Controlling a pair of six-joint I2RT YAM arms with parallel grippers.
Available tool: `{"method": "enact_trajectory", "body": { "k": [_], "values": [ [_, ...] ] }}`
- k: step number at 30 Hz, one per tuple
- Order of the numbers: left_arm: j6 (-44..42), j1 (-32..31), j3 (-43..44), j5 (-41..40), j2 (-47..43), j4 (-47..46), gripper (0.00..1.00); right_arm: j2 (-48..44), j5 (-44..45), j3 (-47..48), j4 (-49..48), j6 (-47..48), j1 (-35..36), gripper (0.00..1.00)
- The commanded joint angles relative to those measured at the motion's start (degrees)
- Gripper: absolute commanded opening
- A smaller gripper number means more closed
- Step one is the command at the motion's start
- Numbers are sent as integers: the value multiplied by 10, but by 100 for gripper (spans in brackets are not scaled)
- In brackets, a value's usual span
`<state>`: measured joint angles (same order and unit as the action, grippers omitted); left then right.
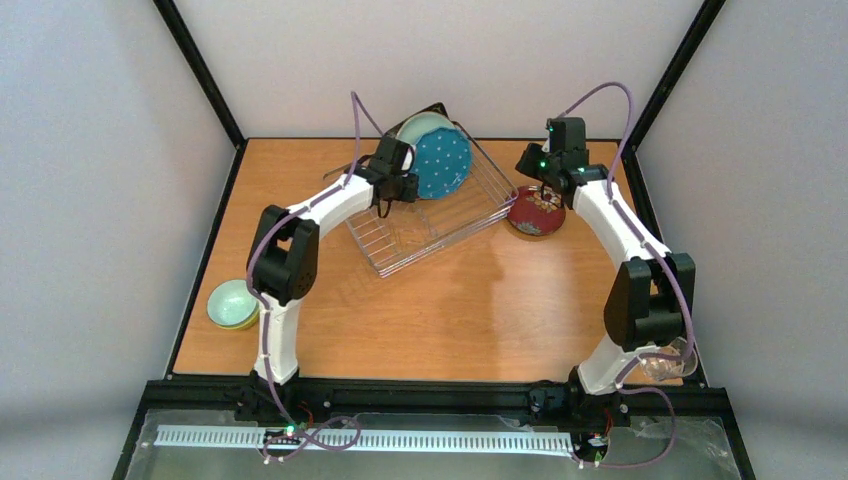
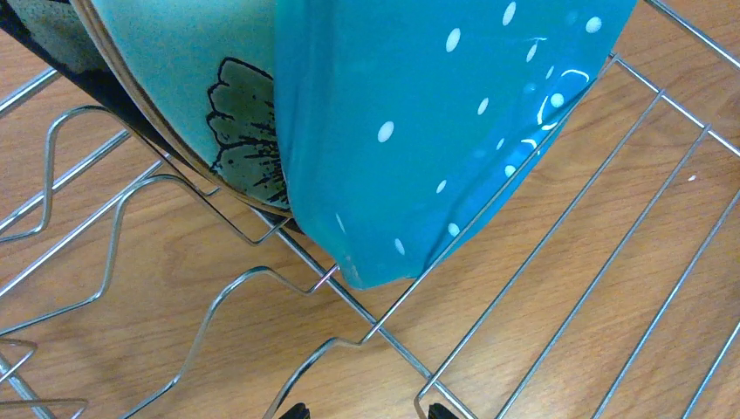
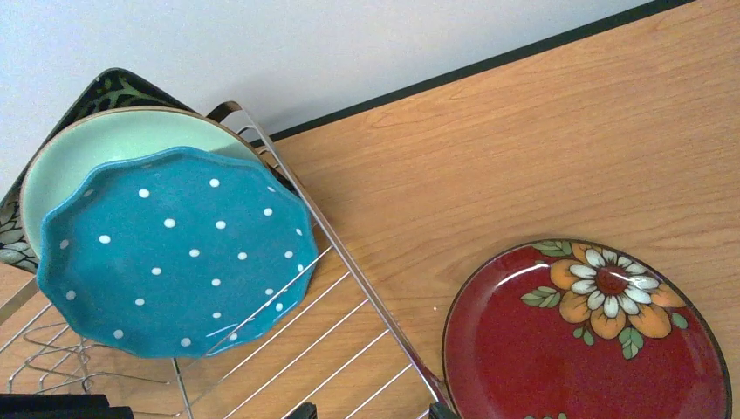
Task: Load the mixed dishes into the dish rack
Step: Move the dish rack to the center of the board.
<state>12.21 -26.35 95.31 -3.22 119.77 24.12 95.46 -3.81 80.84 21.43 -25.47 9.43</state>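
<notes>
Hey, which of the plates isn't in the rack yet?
The small red floral plate, on the table beside the dish rack; the other three stand upright inside.

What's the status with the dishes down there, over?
Left pincer and right pincer open, empty. Blue dotted plate, pale mint plate, black square floral plate standing in dish rack. Small red floral plate on table beside rack, nothing blocking it.

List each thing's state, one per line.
blue dotted plate: upright in dish rack
pale mint plate: upright behind it
black square floral plate: upright, rearmost
small red floral plate: not racked
mint bowl: in yellow-green bowl
left end effector: open, empty
right end effector: open, empty
</notes>
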Motion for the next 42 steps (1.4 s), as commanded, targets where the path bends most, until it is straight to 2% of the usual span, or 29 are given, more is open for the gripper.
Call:
{"method": "enact_trajectory", "body": {
  "k": [1, 4, 12, 17, 20, 32, 42],
  "values": [
    [13, 3, 12, 1, 9, 7, 74, 24, 5, 19, 13, 15, 6, 73],
    [21, 4, 0, 4, 3, 8, 70, 28, 6, 24, 13, 20, 5, 73],
    [39, 3, -44, 7, -25, 14, 47, 30, 4, 26, 15, 28, 6, 73],
    [56, 3, -77, -2, -53, 16, 43, 27, 2, 25, 16, 31, 5, 73],
    [64, 3, -94, -5, -69, 19, 37, 26, 0, 22, 15, 30, 5, 73],
    [93, 0, -174, -14, -134, 23, 37, 12, -11, 1, 7, 30, 6, 73],
    [103, -31, -244, -17, -189, 20, 38, -11, -8, -30, -5, 28, 6, 73]
  ]
}}
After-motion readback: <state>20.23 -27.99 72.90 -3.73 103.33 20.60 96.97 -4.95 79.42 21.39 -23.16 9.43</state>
